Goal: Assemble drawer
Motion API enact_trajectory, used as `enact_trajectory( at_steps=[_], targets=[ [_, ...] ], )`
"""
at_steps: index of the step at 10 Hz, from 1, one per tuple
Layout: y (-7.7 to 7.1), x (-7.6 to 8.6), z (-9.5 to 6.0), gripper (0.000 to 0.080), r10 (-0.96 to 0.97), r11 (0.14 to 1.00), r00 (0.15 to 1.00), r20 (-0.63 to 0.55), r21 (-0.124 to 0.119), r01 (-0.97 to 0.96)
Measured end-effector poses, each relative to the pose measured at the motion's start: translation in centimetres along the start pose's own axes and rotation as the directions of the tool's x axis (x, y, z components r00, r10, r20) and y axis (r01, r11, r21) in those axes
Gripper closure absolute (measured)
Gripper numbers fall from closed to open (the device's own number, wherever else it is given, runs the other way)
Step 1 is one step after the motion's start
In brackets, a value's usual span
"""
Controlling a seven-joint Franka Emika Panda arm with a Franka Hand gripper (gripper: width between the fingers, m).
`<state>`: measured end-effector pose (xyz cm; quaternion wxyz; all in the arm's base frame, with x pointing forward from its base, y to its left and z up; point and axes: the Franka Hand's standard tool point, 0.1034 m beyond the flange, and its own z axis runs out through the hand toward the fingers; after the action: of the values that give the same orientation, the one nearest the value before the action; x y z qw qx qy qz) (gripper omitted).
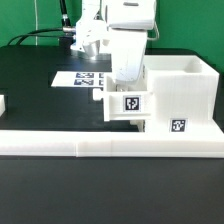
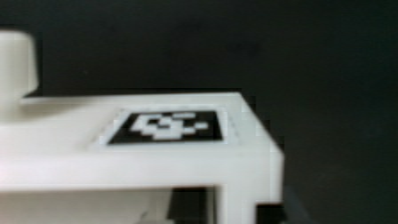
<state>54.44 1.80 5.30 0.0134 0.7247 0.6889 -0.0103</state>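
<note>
Standing on the black counter (image 1: 30,95), the white housing (image 1: 185,95) is on the exterior view's right, just behind the long white border bar (image 1: 110,147) that runs across the front. It carries a square marker (image 1: 178,126) on its front face. A smaller tray (image 1: 128,100) sits at the housing's side toward the exterior view's left, partly pushed into it, and it also has a marker (image 1: 131,103) on the face toward the camera. The arm (image 1: 125,25) comes down from above and its end effector (image 1: 127,72) is right at the top of this tray; the white of the arm and of the tray blend together, so I cannot tell if the fingers are apart or closed on the tray wall. Behind the arm, the marker board (image 1: 80,78) lies flat on the counter. In the wrist view, a white surface of the drawer (image 2: 107,160) with a blurred marker (image 2: 169,128) fills the lower part, with the dark counter behind it. A small white part (image 1: 3,102) lies at the exterior view's left edge.
</note>
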Motion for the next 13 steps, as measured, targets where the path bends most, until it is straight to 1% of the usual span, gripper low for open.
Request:
enact_trajectory(
  at_steps=[1, 2, 3, 4, 5, 6, 7, 8, 9, 10, 11, 13],
  targets=[
    [0.0, 0.0, 0.0, 0.0572, 0.0, 1.0, 1.0, 0.0, 0.0, 0.0],
    [0.2, 0.2, -0.3, 0.0572, 0.005, 1.0, 1.0, -0.001, -0.005, -0.005],
    [0.4, 0.5, -0.7, 0.0437, 0.01, 1.0, 1.0, -0.001, -0.013, -0.01],
    [0.6, 0.9, -1.2, 0.024, 0.014, 1.0, 1.0, -0.001, -0.023, -0.014],
    [0.7, 1.0, -1.7, 0.0175, 0.012, 1.0, 1.0, 0.002, -0.024, -0.012],
    [0.8, 0.9, -2.5, 0.0175, 0.012, 1.0, 1.0, 0.007, -0.028, -0.012],
    [1.0, 0.7, -3.2, 0.0155, 0.014, 0.999, 1.0, 0.012, -0.031, -0.013],
    [1.0, 0.2, -3.9, 0.0155, 0.008, 1.0, 1.0, 0.018, -0.03, -0.007],
    [0.9, -1.1, -5.0, 0.0151, -0.027, 1.0, 0.999, 0.035, -0.009, 0.027],
    [1.5, -2.4, -6.5, 0.0151, -0.048, 0.999, 0.998, 0.05, 0.005, 0.047],
    [1.7, -2.3, -6.4, 0.0151, -0.045, 0.999, 0.998, 0.044, -0.003, 0.045],
    [1.6, -2.8, -6.3, 0.0151, -0.055, 0.999, 0.998, 0.035, 0.002, 0.055]
  ],
)
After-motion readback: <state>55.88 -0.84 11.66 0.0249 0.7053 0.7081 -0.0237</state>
